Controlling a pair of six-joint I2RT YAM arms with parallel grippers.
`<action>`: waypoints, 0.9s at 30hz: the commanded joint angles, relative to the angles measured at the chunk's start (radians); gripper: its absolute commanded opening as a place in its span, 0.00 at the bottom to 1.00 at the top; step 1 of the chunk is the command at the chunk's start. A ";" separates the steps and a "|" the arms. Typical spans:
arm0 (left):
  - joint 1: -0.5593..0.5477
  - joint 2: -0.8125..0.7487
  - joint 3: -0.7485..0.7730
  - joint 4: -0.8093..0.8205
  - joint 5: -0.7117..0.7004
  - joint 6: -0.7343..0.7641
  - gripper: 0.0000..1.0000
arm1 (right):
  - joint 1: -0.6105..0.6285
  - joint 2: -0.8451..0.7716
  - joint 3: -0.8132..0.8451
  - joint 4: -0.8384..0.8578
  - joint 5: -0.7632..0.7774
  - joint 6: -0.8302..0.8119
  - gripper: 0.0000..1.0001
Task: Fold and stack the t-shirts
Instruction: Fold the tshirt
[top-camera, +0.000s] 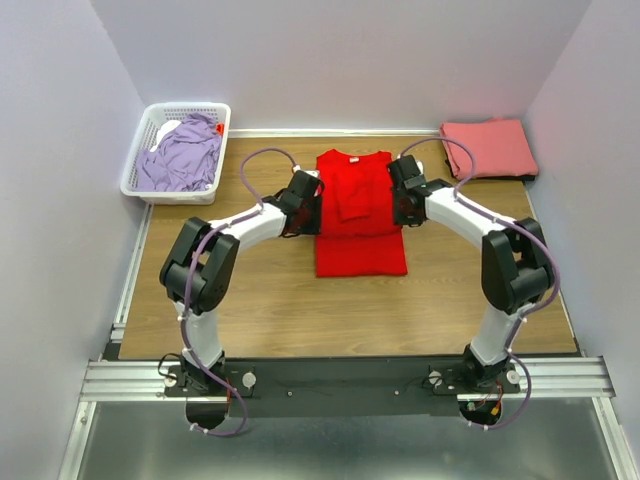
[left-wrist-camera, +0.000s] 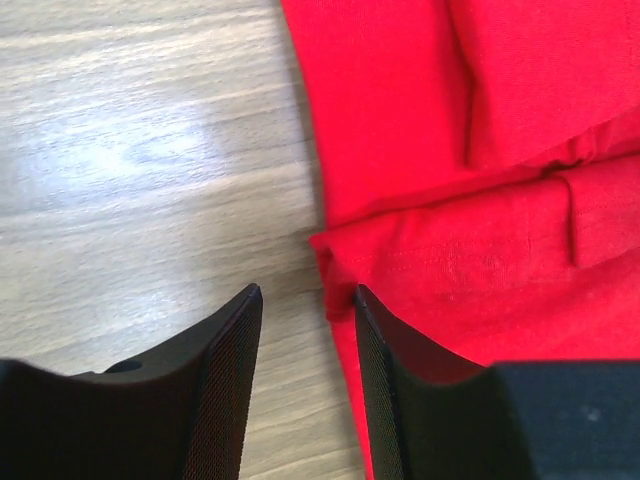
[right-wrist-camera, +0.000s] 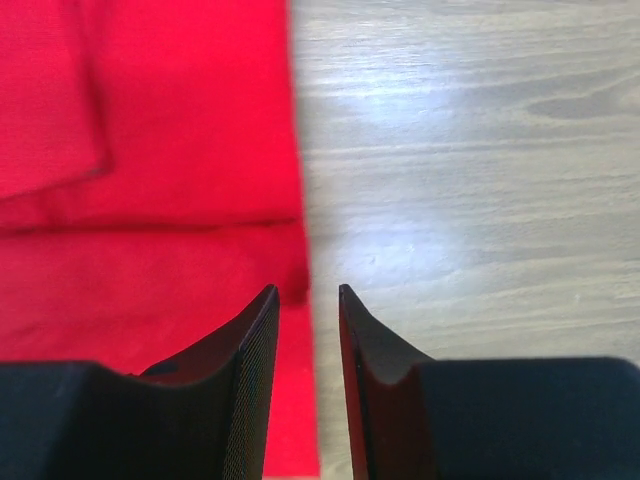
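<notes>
The bright red t-shirt (top-camera: 360, 225) lies flat in the middle of the wooden table, its sides folded inward into a long strip. My left gripper (top-camera: 312, 212) is low at the shirt's left edge and my right gripper (top-camera: 403, 208) at its right edge. In the left wrist view the left gripper (left-wrist-camera: 307, 295) is open, with the edge of the red cloth (left-wrist-camera: 450, 150) just inside its right finger. In the right wrist view the right gripper (right-wrist-camera: 307, 292) stands open over the hem of the red cloth (right-wrist-camera: 180, 130). Neither holds anything.
A salmon-pink t-shirt (top-camera: 490, 148) lies folded at the back right corner. A white lattice basket (top-camera: 190, 106) at the back left holds a crumpled lavender t-shirt (top-camera: 185, 155). Bare wood (top-camera: 260, 300) lies in front of the red shirt. White walls enclose the table.
</notes>
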 joint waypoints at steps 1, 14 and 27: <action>-0.024 -0.122 -0.044 0.023 -0.050 -0.036 0.50 | -0.004 -0.120 -0.046 0.042 -0.139 0.035 0.34; -0.238 -0.126 -0.157 0.192 0.018 -0.062 0.24 | 0.009 -0.090 -0.215 0.329 -0.512 0.145 0.14; -0.278 -0.030 -0.250 0.214 0.058 -0.060 0.23 | 0.007 0.062 -0.148 0.358 -0.467 0.113 0.13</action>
